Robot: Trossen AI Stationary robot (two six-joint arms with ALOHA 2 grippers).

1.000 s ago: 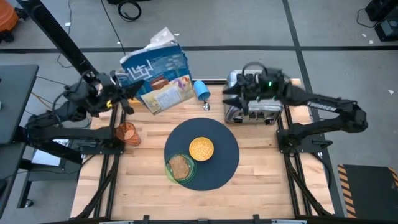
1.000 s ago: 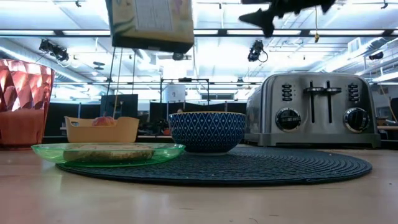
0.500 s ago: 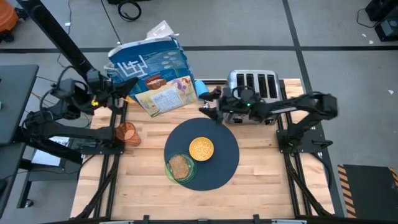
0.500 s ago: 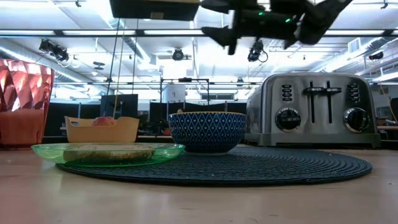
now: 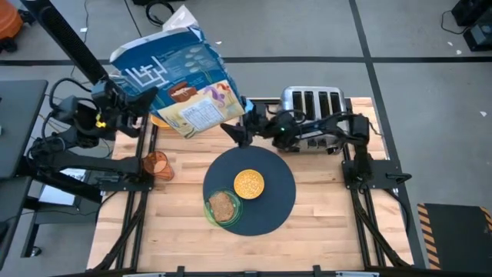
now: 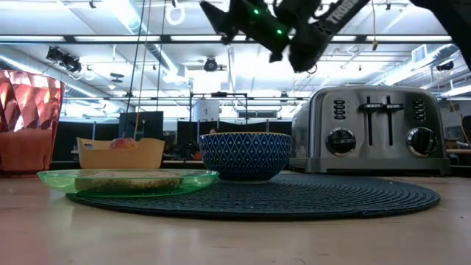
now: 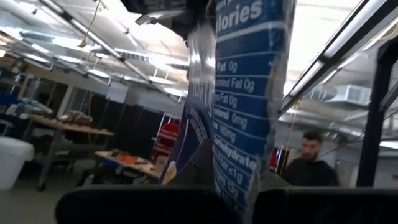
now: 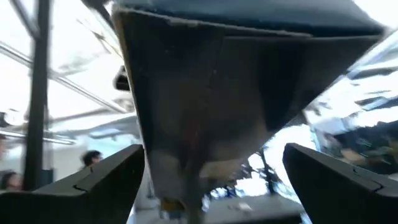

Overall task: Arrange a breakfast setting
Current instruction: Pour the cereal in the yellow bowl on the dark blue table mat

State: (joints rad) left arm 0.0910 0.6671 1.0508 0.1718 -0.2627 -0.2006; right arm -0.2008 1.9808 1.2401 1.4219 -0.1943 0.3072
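Since the earlier frame, the cereal box point(image 5: 181, 96) has gone higher and further to the back-left of the mat point(image 5: 250, 191), and the right hand point(image 5: 240, 132) has travelled from above the toaster point(image 5: 313, 121) to a place just under the lower corner of the box. The left hand point(image 5: 132, 108) is closed on the box at its left edge and holds it tilted in the air, well above the counter point(image 5: 323, 208). The right hand has its two fingers wide apart; in its wrist view the bottom of the box hangs between them, and it is not clear whether they touch it.

The round dark blue-grey mat lies in the middle of the counter. On the mat, near its centre, stands the cereal bowl point(image 5: 249, 184), yellow from above and blue patterned on its side in the low view. The green plate point(image 5: 223, 207) with toast point(image 5: 223, 205) sits on the front-left edge of the mat, just beside the bowl. The orange tumbler point(image 5: 157, 164) stands on the counter to the left of the mat, apart from it. The toaster is at the back-right of the mat. In the low view an orange-yellow tray point(image 6: 121, 153) with a red apple point(image 6: 122, 143) in it shows behind the plate.

In the left wrist view, a person point(image 7: 309, 162) is in the room beyond the box.
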